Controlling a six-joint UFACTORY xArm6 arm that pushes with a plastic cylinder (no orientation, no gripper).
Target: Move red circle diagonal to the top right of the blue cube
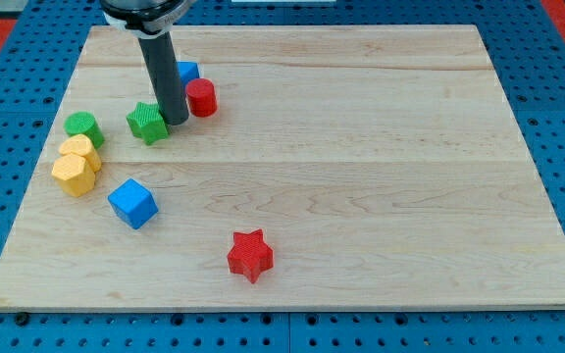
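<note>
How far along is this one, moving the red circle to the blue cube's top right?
Done: nothing conclusive. In hand: my tip sits between the green star and the red circle, close to the circle's left side; contact is unclear. Left: the circle already lies up and right of the blue cube but far off, beside another blue block, so it likely needs bringing closer.
</note>
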